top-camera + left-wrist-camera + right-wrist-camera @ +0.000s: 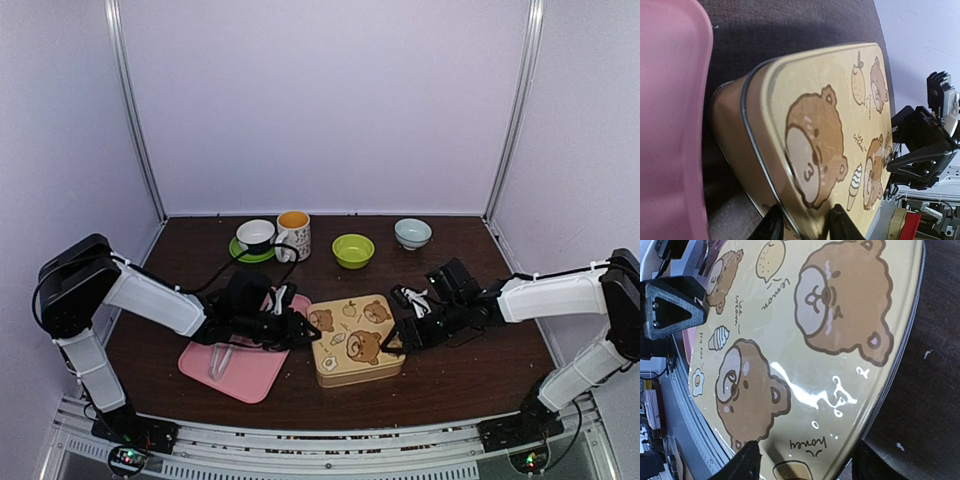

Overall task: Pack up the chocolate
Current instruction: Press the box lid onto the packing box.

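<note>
Chocolate not in view, likely inside closed bear tin (355,338) between arms. Left gripper (300,328) straddles tin's left corner; right gripper (403,335) fingers spread astride right rim. Pieces probably light, brittle, smudgy — handle gently. Lid glossy, slippery — grip under lip.

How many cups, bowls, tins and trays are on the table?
Cups: 2 (white cup, mug)
Bowls: 2 (green bowl, pale bowl)
Tins: 1 (tin with bears)
Trays: 1 (pink tray)
Total: 6
</note>
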You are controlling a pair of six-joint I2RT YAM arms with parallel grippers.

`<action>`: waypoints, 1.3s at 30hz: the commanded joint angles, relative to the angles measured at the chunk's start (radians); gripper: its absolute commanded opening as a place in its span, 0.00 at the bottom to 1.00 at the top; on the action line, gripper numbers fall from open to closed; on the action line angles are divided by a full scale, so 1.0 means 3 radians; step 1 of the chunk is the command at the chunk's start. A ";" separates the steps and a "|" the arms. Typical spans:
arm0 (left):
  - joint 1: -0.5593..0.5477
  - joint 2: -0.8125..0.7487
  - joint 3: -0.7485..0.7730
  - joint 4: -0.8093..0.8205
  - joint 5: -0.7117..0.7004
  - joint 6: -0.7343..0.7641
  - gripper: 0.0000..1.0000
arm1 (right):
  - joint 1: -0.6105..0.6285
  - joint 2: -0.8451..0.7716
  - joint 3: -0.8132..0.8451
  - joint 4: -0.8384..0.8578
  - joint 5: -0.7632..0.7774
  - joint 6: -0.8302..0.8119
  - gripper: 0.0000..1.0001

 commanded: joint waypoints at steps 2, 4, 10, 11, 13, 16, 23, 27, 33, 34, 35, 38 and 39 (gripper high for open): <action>-0.0048 0.0142 0.0063 -0.0473 -0.0195 0.0209 0.33 | -0.0148 -0.0074 0.0063 -0.0023 -0.0182 -0.0104 0.67; -0.0048 0.0142 0.0065 -0.0474 -0.0208 0.0215 0.33 | -0.0227 -0.0042 0.0107 -0.0009 -0.0176 -0.0119 0.68; -0.0048 0.0140 0.0060 -0.0435 -0.0240 0.0203 0.33 | -0.0420 0.0058 0.0249 0.0125 -0.0097 -0.0159 0.68; -0.0048 0.0138 0.0060 -0.0434 -0.0242 0.0203 0.33 | -0.0444 0.0084 0.0276 0.0150 -0.0074 -0.0163 0.69; -0.0048 0.0137 0.0060 -0.0434 -0.0249 0.0208 0.33 | -0.0493 0.0148 0.0333 0.0246 -0.0025 -0.0146 0.69; -0.0048 0.0132 0.0069 -0.0433 -0.0265 0.0219 0.33 | -0.0583 0.0309 0.0462 0.0457 -0.0013 -0.0075 0.70; -0.0043 0.0131 0.0182 -0.0559 -0.0288 0.0308 0.33 | -0.0632 0.0775 0.0801 0.0946 -0.0123 0.0105 0.84; -0.0018 0.0155 0.0174 -0.0494 -0.0259 0.0308 0.33 | -0.0653 0.0986 0.0902 0.1228 -0.0213 0.0143 0.85; 0.0005 0.0167 0.0167 -0.0489 -0.0244 0.0325 0.33 | -0.0663 0.1412 0.1152 0.1514 -0.0609 0.0245 0.83; 0.0012 0.0172 0.0172 -0.0487 -0.0238 0.0328 0.33 | -0.0660 0.1457 0.1170 0.1522 -0.0647 0.0253 0.83; 0.0020 0.0177 0.0172 -0.0488 -0.0234 0.0332 0.33 | -0.0662 0.1494 0.1182 0.1510 -0.0677 0.0249 0.81; 0.0062 0.0191 0.0180 -0.0485 -0.0213 0.0355 0.33 | -0.0659 0.1563 0.1169 0.1477 -0.0796 0.0263 0.75; 0.0075 0.0193 0.0189 -0.0484 -0.0200 0.0363 0.33 | -0.0662 0.1566 0.1127 0.1517 -0.0838 0.0292 0.73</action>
